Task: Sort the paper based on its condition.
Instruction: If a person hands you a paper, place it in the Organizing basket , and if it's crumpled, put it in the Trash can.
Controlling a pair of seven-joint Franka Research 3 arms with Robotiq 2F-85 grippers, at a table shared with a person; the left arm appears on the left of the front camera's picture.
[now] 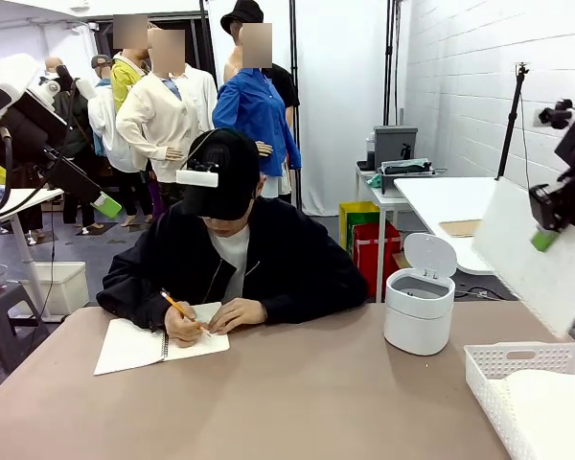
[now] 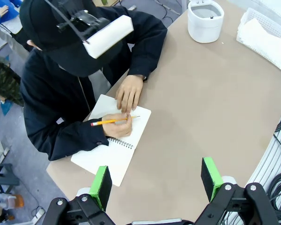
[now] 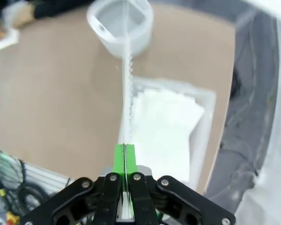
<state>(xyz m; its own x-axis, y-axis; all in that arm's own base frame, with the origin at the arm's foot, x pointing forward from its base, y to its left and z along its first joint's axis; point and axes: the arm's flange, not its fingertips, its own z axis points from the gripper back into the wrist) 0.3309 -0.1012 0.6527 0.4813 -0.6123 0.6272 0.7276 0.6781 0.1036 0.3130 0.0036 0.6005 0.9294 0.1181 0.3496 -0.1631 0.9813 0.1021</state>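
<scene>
My right gripper (image 1: 544, 238) hangs high at the right, above the basket, shut on the top edge of a white sheet of paper (image 1: 537, 273) that hangs down from it. In the right wrist view the gripper (image 3: 125, 157) pinches that paper (image 3: 127, 79) edge-on, its perforated edge showing. More white paper (image 3: 166, 124) lies in the white basket (image 1: 489, 369) below. My left gripper (image 2: 156, 180) is open and holds nothing, high over the table's left side (image 1: 105, 204).
Across the table a person writes with a pencil (image 2: 113, 121) in an open spiral notebook (image 1: 134, 345). A white bin (image 1: 419, 311) with its lid up stands right of the middle. The basket (image 2: 276, 58) sits at the front right corner.
</scene>
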